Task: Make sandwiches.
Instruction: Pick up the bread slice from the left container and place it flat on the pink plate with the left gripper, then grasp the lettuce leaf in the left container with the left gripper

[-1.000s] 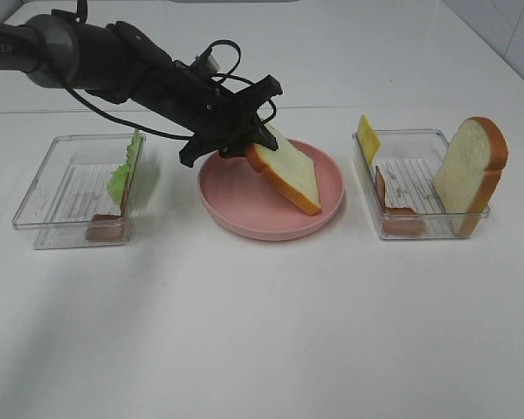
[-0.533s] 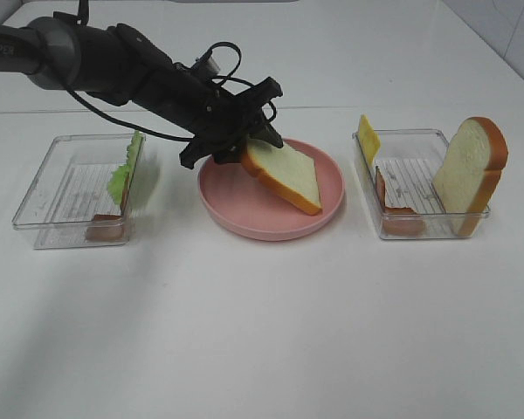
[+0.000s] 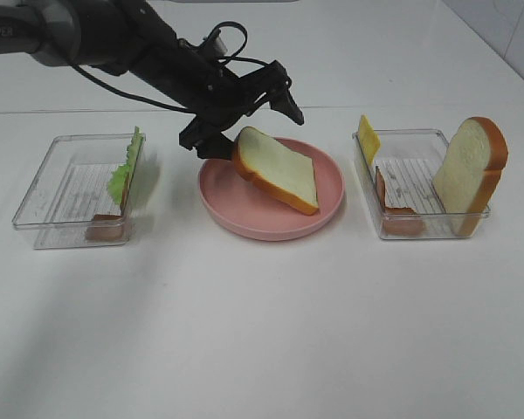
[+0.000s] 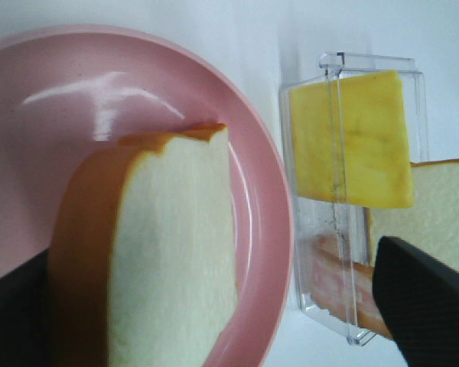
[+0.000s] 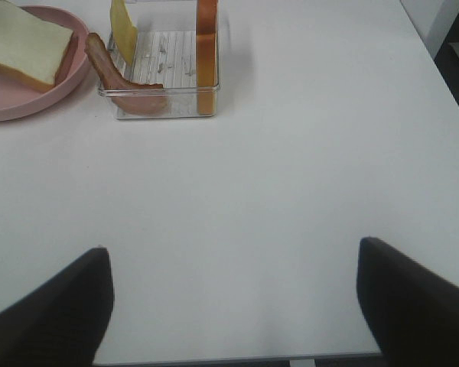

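Note:
One white bread slice (image 3: 278, 170) with a tan crust lies on the pink plate (image 3: 244, 223), its back end raised above the plate. My left gripper (image 3: 243, 120) hangs open just above that end, fingers apart on either side and one still touching it. In the left wrist view the slice (image 4: 168, 260) sits between the dark fingers (image 4: 428, 298). The left tray (image 3: 44, 218) holds a lettuce leaf (image 3: 125, 170) and bacon (image 3: 105, 229). The right tray (image 3: 419, 231) holds a cheese slice (image 3: 368, 138), bacon (image 3: 400, 214) and an upright bread slice (image 3: 470, 170). My right gripper (image 5: 233, 306) is open over bare table.
The right wrist view shows the right tray (image 5: 168, 107) and the plate's edge (image 5: 0, 107) far ahead of the gripper, with the table's right edge (image 5: 436, 69) beside it. White tabletop stretches in front of the trays.
My left gripper has opened, letting go of the bread slice, which has settled lower onto the plate. The right arm has not moved.

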`<action>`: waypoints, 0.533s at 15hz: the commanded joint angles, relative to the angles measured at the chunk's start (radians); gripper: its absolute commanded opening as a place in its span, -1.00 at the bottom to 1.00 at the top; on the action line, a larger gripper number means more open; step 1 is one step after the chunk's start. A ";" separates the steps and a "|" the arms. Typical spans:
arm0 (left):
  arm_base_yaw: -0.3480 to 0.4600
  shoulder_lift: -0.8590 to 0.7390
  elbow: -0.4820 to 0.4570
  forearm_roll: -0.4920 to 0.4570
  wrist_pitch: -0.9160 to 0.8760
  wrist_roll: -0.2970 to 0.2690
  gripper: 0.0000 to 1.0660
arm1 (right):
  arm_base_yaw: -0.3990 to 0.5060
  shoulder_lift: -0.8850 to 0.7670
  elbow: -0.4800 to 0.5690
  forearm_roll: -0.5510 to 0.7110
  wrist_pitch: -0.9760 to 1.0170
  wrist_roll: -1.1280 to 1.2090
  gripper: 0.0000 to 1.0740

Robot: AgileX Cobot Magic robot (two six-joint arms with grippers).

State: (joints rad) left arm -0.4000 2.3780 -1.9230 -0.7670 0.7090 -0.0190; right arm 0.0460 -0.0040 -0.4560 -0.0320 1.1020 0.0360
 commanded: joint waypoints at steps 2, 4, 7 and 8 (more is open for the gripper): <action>-0.034 -0.005 -0.116 0.347 0.134 -0.238 0.80 | -0.005 -0.030 0.003 -0.003 -0.001 -0.009 0.58; -0.061 -0.005 -0.192 0.467 0.191 -0.294 0.77 | -0.005 -0.030 0.003 -0.003 -0.001 -0.009 0.58; -0.095 -0.005 -0.300 0.637 0.321 -0.341 0.70 | -0.005 -0.030 0.003 -0.003 -0.001 -0.009 0.58; -0.096 -0.005 -0.330 0.650 0.371 -0.329 0.70 | -0.005 -0.030 0.003 -0.003 -0.001 -0.009 0.58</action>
State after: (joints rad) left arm -0.4910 2.3780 -2.2320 -0.1400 1.0350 -0.3470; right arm 0.0460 -0.0040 -0.4560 -0.0320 1.1020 0.0360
